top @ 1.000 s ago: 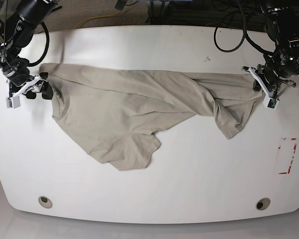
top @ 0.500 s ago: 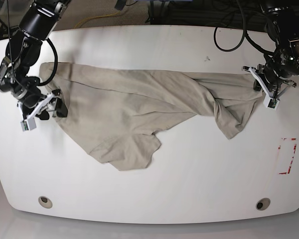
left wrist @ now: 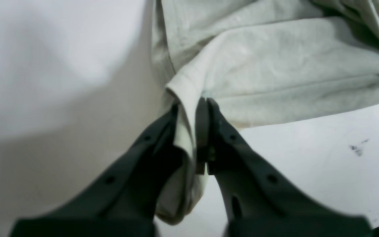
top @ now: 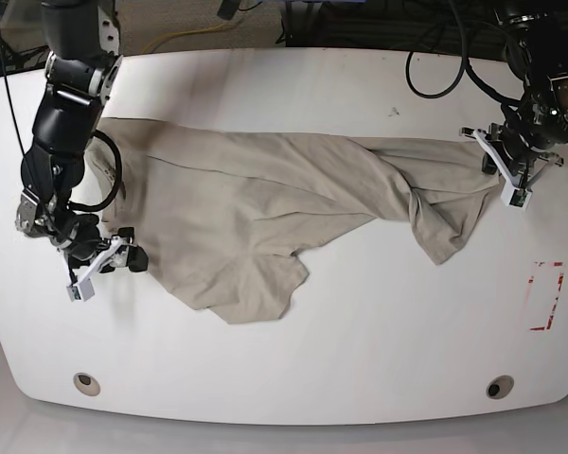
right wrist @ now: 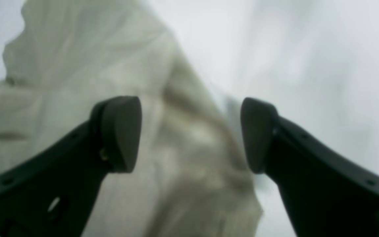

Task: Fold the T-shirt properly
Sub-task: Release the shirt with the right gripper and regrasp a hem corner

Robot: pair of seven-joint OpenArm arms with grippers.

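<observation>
My right gripper (top: pixel 102 265) has let go of the collar end and travelled down the near side of the table (top: pixel 293 369) in the last second; 1 second ago it sat up by the neck opening, and now it hangs low beside the left edge of the T-shirt (top: pixel 265 218) as the base view shows it, its fingers (right wrist: pixel 120 131) spread wide with nothing between them, only cloth lying below. My left gripper (left wrist: pixel 192 131) has not budged: it stays clamped on a hemmed edge of the T-shirt at the far end, the fabric pinched flat between the 2 pads. The T-shirt itself lies stretched across the middle of the table, twisted near my left side, with 1 flap hanging toward the front edge and the end I released now relaxed and slightly shifted. I judge this as a regrasp: I gave up the upper corner to look for a lower one, so the spreading is not finished and no fold has begun. The twist by my left fingers will need working out first.
</observation>
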